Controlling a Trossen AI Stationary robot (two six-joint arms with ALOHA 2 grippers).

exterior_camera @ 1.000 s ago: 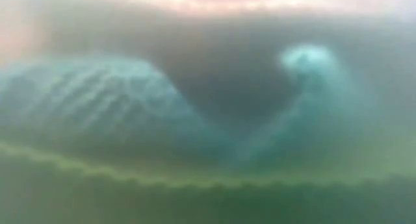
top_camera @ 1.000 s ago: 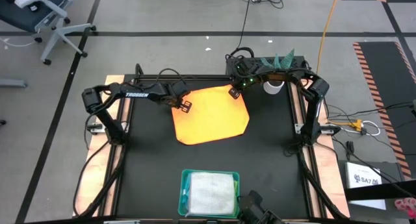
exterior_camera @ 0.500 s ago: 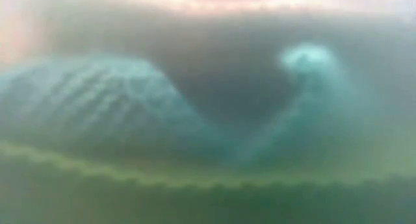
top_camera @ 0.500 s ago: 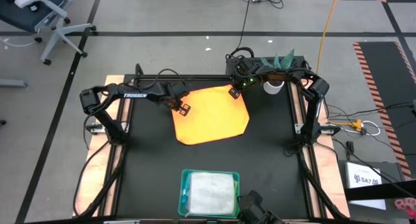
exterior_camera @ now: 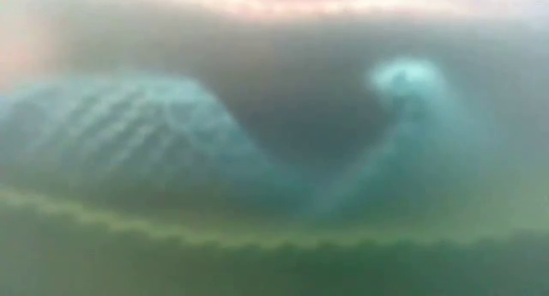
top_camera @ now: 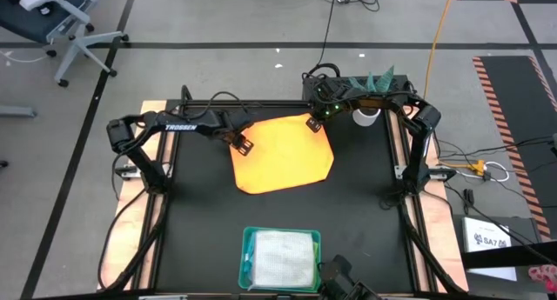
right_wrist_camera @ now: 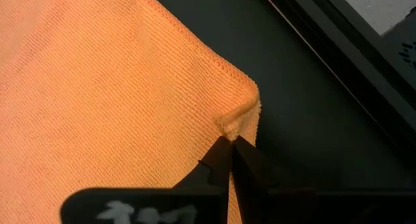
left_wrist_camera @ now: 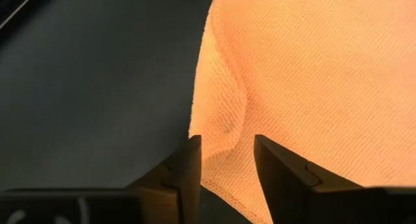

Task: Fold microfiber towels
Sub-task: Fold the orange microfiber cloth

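I'm looking down into a robotics lab: two dark arms are standing at a framed black surface [top_camera: 357,222], loose cables [top_camera: 439,30] are trailing over a grey taped floor [top_camera: 218,22], and an office chair [top_camera: 57,17] is sitting nearby.

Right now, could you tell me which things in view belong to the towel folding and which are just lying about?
Job:
- orange towel, spread flat
- grey-white towel in the teal tray
- left gripper, open at one far corner
- right gripper, pinching the other

Lying about:
- office chair
- white cup
- floor cables
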